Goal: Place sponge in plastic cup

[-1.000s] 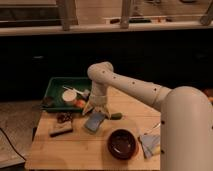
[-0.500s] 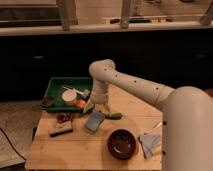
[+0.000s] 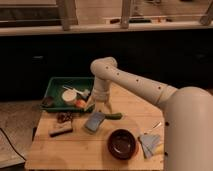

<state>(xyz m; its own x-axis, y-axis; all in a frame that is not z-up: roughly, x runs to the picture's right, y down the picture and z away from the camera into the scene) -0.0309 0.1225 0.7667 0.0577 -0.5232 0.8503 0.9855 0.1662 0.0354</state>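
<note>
Arm: white jointed robot arm [image 3: 145, 90] reaches from the lower right over the wooden table [image 3: 80, 152], bends at an elbow, then drops straight down.
Gripper: two-finger gripper [image 3: 103, 106] points down at the table just beside the green plastic tray [image 3: 54, 86], jaws spread wide, holding nothing.
Sponge: flat blue rectangular sponge [image 3: 94, 121] lies on the table just below the gripper, apart from it.
Cup: small white plastic cup [image 3: 70, 94] stands in the tray.
Bowl: dark brown round bowl [image 3: 122, 142] sits near the sponge.
</note>
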